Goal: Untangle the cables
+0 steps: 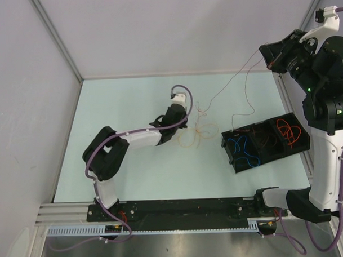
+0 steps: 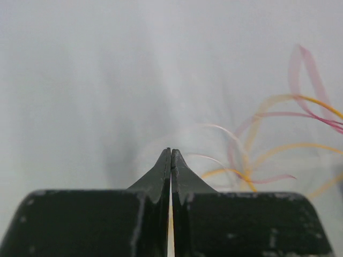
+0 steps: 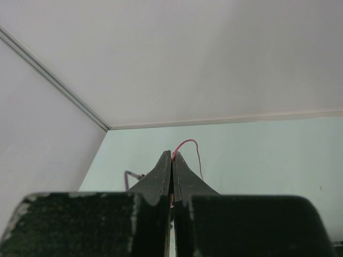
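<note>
Holding one pink cable [image 3: 187,141] high above the counter [image 1: 133,169].
Two grippers: right gripper [image 3: 172,155] pinches it at 1 o'clock; left gripper [image 2: 171,153] closed, tangle [image 1: 198,130] at its 3 o'clock.

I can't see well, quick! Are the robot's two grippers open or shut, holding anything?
Left gripper: shut; whether it pinches anything cannot be told.
Right gripper: shut on the thin red cable.

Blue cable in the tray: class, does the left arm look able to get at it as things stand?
Probably yes. The blue cable lies uncovered in the open compartment of the tray nearest the left gripper; only the thin tangle lies between. That gripper is shut, so it must open first.
</note>
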